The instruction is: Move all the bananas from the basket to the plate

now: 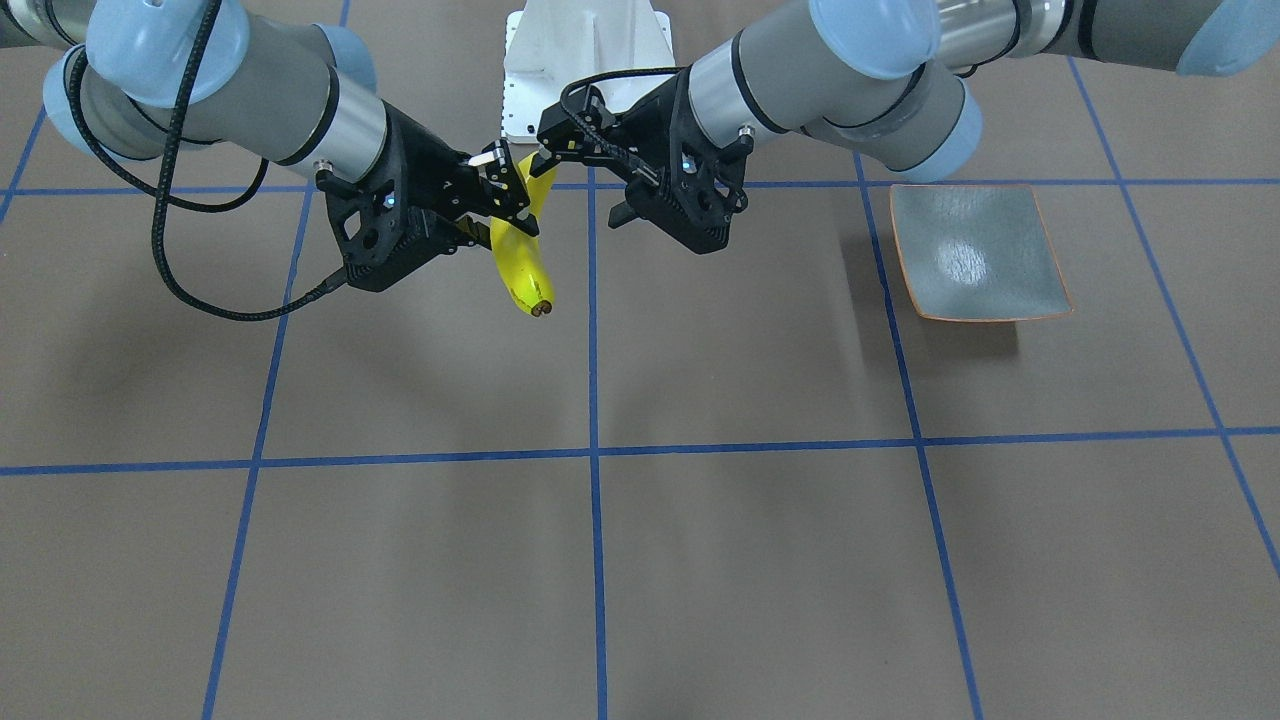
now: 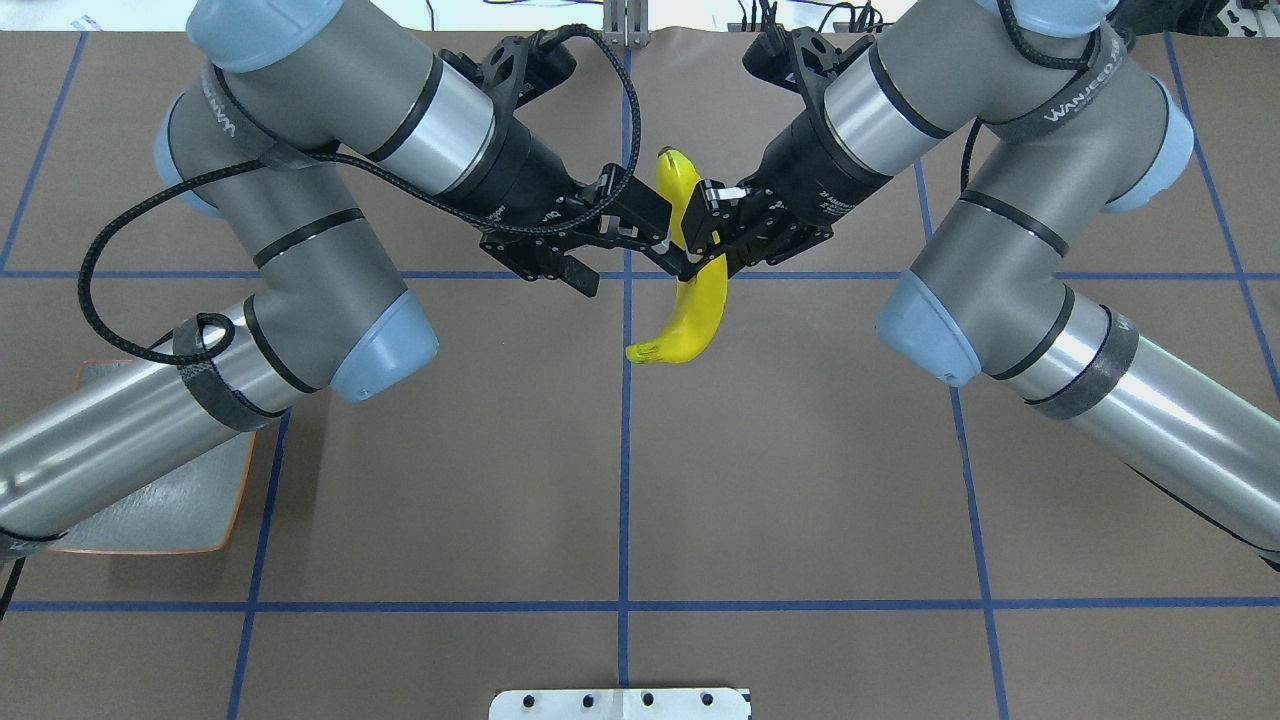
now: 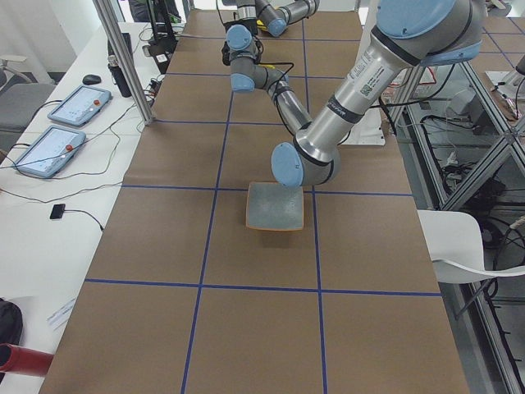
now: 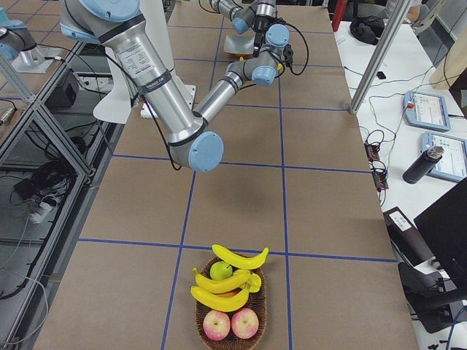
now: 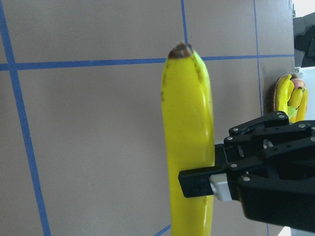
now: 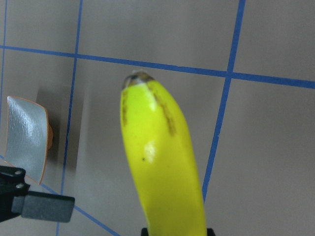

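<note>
One yellow banana [image 1: 522, 265] hangs in the air over the table's middle, with my right gripper [image 1: 510, 195] shut on its upper half. In the overhead view the banana [image 2: 695, 310] curves down from the right gripper [image 2: 705, 245]. My left gripper [image 1: 580, 180] faces it from the other side, open, its fingers beside the banana's top end and not closed on it. The basket [image 4: 230, 310] at the table's far right end holds three more bananas [image 4: 222, 281]. The plate [image 1: 975, 250] is bare and lies on my left side, partly under the left arm [image 2: 150, 430].
The basket also holds a green apple [image 4: 220, 271] and two red apples [image 4: 232, 323]. The white robot base [image 1: 587, 60] stands behind the grippers. Blue tape lines [image 1: 592, 450] cross the brown tabletop.
</note>
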You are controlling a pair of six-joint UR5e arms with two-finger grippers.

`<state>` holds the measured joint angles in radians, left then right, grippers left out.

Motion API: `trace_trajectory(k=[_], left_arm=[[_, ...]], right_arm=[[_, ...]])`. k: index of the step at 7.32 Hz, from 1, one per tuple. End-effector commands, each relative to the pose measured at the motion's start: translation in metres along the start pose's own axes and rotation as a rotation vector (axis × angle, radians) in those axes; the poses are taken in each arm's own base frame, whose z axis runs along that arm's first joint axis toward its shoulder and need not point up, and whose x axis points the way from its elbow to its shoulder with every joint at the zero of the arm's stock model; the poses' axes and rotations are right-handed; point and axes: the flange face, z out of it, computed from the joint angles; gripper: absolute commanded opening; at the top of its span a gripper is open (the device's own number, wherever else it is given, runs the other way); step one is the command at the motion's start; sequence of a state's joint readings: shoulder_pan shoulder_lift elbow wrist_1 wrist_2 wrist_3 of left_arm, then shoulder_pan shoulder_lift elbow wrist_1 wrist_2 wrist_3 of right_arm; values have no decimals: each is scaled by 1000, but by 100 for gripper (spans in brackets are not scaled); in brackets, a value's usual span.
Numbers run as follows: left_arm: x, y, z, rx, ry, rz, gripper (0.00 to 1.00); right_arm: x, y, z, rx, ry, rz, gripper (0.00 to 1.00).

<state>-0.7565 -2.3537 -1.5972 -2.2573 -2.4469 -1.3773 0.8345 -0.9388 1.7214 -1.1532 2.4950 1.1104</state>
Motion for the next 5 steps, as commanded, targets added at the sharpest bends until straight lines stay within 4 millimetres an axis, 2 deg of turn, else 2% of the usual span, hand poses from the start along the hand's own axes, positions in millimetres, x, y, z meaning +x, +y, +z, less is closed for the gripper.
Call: trace_trajectory(k=[1,5], left_arm=[[7,3,15,2,2,5,100],[11,8,23,-6,8,12,99]], right_arm=[[-2,1,-1,5,-12,-15,0],[-3,1,-1,4,-13,-16,0]])
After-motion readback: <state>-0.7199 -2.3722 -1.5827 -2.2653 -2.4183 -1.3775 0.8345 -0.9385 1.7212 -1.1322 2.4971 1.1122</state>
